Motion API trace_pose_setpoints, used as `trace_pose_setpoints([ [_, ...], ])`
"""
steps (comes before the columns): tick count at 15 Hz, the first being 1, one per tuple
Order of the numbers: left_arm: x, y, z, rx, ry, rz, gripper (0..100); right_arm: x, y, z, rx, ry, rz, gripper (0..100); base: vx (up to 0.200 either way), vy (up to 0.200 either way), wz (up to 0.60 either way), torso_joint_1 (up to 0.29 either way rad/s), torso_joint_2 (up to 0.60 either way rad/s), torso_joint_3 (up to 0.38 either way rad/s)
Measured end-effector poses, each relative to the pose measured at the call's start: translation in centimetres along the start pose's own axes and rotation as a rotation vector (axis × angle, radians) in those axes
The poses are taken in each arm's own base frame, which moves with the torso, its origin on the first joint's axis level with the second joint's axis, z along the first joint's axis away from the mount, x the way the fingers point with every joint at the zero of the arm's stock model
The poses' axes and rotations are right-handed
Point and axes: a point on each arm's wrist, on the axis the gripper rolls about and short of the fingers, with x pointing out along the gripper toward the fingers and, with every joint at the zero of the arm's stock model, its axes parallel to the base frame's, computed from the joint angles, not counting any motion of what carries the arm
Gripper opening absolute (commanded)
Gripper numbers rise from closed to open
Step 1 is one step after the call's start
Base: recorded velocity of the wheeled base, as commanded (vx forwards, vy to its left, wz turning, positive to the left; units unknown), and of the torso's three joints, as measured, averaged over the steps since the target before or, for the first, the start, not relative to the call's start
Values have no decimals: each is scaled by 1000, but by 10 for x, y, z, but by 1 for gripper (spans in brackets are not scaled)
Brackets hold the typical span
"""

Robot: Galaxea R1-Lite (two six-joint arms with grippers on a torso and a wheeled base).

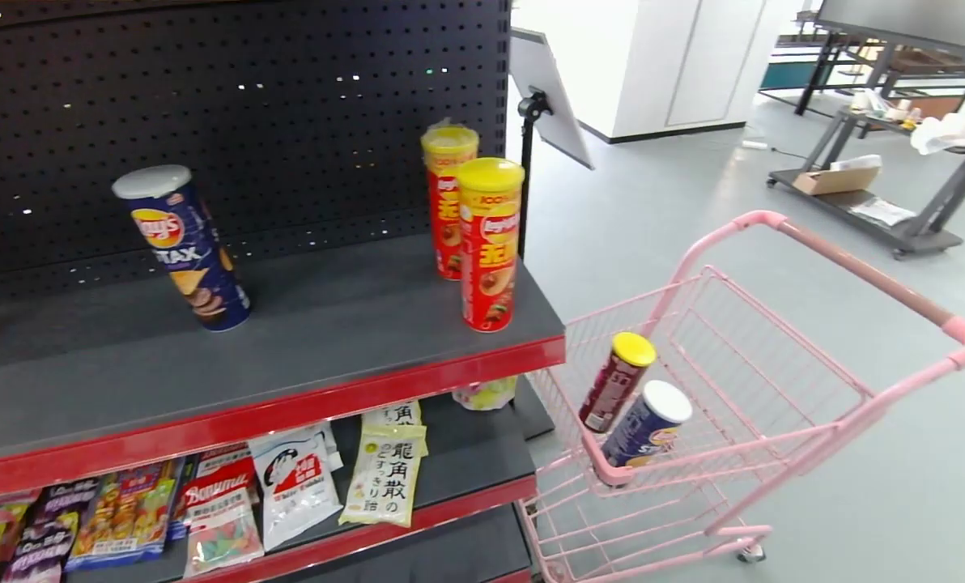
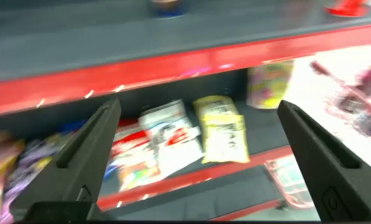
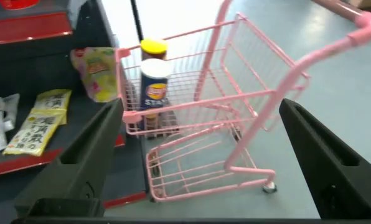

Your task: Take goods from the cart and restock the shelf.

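Note:
A pink cart [image 1: 762,348] stands right of the shelf and holds two leaning chip cans: a dark red one with a yellow lid [image 1: 617,392] and a blue one with a white lid [image 1: 646,424]. On the upper shelf board [image 1: 304,332] stand a blue can [image 1: 183,247] at the left and two red cans [image 1: 489,243] at the right end. My right gripper [image 3: 201,106] is open and empty, some way off from the cart [image 3: 248,93], facing its blue can [image 3: 155,84]. My left gripper [image 2: 199,109] is open and empty in front of the lower shelf.
Snack bags [image 1: 296,482] lie on the lower shelf, which the left wrist view shows as bags [image 2: 220,127] under the red shelf edge [image 2: 142,68]. A stand with a white board [image 1: 547,89] rises behind the shelf end. Grey open floor lies right of the cart.

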Motion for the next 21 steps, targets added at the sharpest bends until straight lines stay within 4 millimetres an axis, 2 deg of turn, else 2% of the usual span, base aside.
trace_pose_setpoints([
  [1,0,0,0,0,0,-1,100,0,0,0,0,-1,-3,100,0,0,-600,7,7,-2],
  [8,0,0,0,0,-2,0,100,0,0,0,0,0,-2,100,0,0,0,-11,24,16],
  [21,0,0,0,-2,-1,-1,100,0,0,0,2,0,-1,100,0,0,0,-141,369,225],
])
